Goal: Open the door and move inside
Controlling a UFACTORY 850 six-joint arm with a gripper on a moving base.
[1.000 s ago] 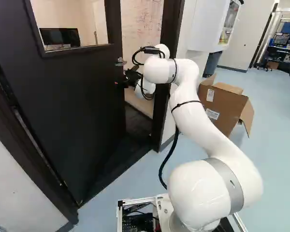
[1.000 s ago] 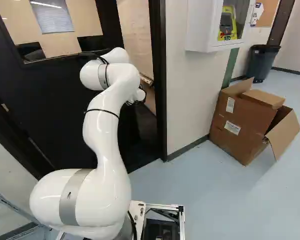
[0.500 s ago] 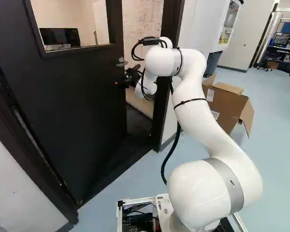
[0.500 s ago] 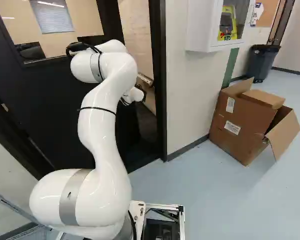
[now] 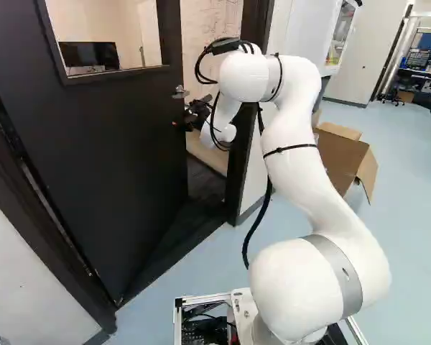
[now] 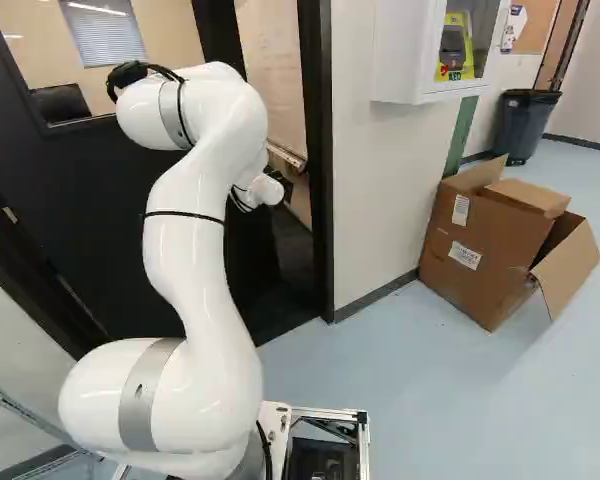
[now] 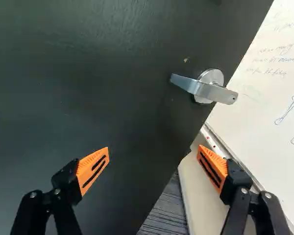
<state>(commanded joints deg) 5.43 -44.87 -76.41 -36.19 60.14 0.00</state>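
Ajar, at the left of the left base view, with the dark door (image 5: 93,172) slanting in from its hinges toward the upper middle; between free edge (image 5: 184,154) and door frame (image 5: 250,86), a narrow upright opening, dark floor (image 5: 205,183) at its foot and whiteboard (image 7: 269,83) beyond; right of centre in the right base view, bounded by the white wall (image 6: 375,190), with pale blue floor (image 6: 440,380) spread from lower middle to right edge and a cardboard box (image 6: 490,235) standing on it near that wall, flap out to the right; farther off, at the upper right, a dark bin (image 6: 524,125); fixed to the door near the free edge, at upper middle of the left base view and ahead of the jaws in the wrist view, the metal lever handle (image 7: 206,88); in the right base view, hidden behind the white arm (image 6: 195,240), both handle and jaws; in the left base view, partly covered by the arm, the box; cut off by the upper edge of both base views, the door and its frame; dark against dark, hard to make out, the jaws at upper middle of the left base view; spread wide in the wrist view, gripping nothing, apart from the handle, with one orange pad (image 7: 93,169) before the door's face and the other on the opening side of the free edge.
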